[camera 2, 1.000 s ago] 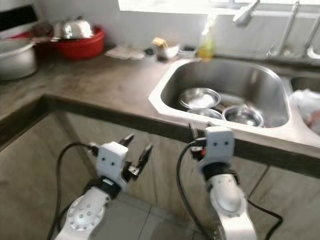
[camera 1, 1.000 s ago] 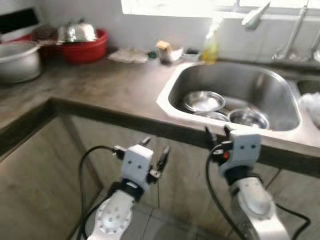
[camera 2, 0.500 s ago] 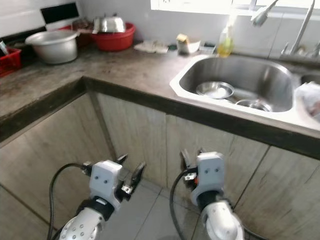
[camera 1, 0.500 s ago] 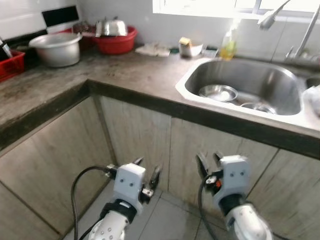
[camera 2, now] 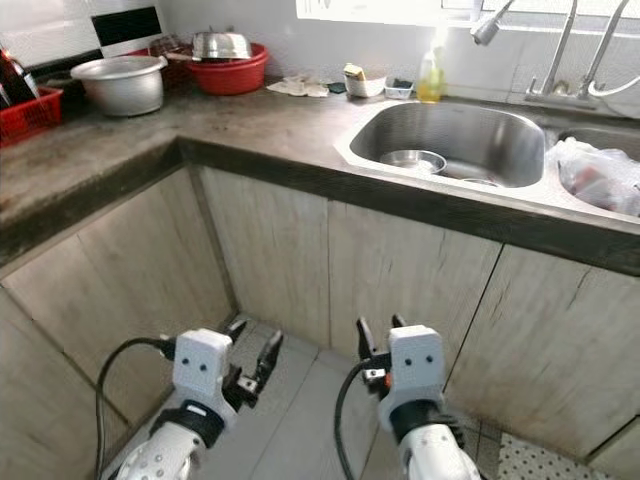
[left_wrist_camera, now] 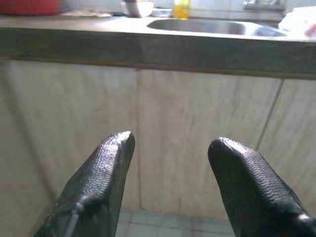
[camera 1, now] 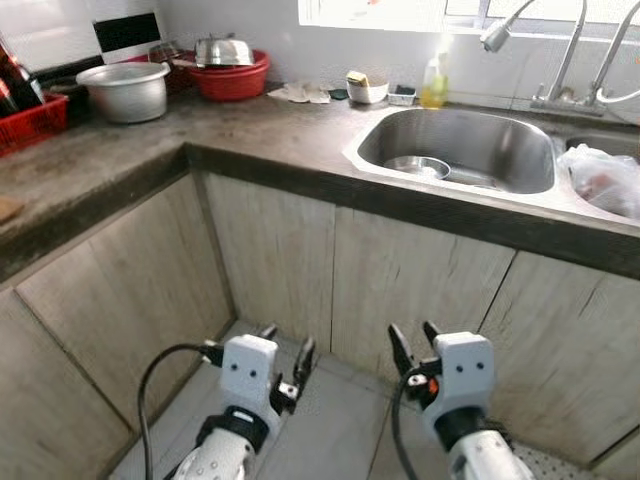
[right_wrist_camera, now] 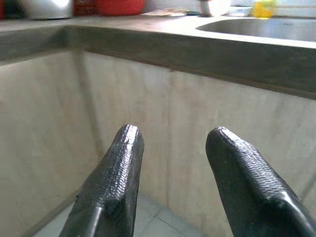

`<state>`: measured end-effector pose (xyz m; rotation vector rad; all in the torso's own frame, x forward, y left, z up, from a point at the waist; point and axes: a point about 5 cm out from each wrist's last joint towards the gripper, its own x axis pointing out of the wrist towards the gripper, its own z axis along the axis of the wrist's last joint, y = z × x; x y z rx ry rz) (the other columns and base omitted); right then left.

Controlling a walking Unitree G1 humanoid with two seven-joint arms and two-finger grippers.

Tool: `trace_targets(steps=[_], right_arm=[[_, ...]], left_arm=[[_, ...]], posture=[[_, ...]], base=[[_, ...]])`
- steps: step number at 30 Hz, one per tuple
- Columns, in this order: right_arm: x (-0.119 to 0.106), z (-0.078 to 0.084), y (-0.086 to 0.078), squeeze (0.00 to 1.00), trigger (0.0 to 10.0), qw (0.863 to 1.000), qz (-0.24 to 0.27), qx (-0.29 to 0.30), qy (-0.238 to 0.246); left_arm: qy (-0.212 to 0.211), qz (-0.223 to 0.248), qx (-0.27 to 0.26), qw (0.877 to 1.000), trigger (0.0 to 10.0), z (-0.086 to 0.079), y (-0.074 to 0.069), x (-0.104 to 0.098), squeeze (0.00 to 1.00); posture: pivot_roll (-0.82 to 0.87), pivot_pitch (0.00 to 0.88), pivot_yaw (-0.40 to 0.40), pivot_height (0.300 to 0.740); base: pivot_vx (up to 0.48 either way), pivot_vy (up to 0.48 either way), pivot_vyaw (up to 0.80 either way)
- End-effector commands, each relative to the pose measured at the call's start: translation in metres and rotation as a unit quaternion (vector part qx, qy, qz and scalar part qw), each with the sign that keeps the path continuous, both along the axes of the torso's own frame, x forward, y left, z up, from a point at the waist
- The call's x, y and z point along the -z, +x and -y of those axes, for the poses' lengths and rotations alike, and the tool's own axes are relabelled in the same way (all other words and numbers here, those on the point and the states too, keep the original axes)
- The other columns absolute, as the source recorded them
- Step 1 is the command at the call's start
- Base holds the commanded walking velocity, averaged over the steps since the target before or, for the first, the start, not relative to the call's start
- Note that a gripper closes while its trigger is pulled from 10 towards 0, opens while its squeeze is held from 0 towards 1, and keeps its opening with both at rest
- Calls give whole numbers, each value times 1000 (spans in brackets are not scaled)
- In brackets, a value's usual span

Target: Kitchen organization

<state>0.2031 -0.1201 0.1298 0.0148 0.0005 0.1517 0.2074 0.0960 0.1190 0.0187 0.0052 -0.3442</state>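
Both the left gripper (camera 1: 285, 352) and right gripper (camera 1: 415, 345) hang low before the cabinet doors (camera 1: 410, 280), jaws released and empty. The steel bowl (camera 1: 416, 166) lies in the sink (camera 1: 530, 150) on the counter (camera 1: 260, 130), well above the jaws.

Grey L-shaped counter (camera 1: 250, 130), pale wood cabinets (camera 1: 400, 280), bright window (camera 1: 400, 10).

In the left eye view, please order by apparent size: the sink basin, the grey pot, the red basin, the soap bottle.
1. sink basin
2. grey pot and red basin: look alike, unsure
3. soap bottle
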Motion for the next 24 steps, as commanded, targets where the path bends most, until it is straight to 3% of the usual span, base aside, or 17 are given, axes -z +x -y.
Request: trace_targets(steps=[1, 17, 24], right_arm=[[2, 3, -1, 0, 10000, 1000, -5, 5, -2], [4, 2, -1, 0, 10000, 1000, -7, 3, -9], [7, 3, 3, 0, 10000, 999, -12, 18, -26]], left_arm=[[-4, -10, 6, 1000, 10000, 3, -2, 3, 0], [4, -20, 29, 999, 10000, 8, -3, 7, 0], [3, -32, 33, 999, 10000, 9, -3, 9, 0]], posture=[[85, 67, 22, 740], [88, 75, 16, 740], [83, 89, 23, 740]], base=[[-322, 0, 0], [-310, 0, 0], [0, 0, 0]])
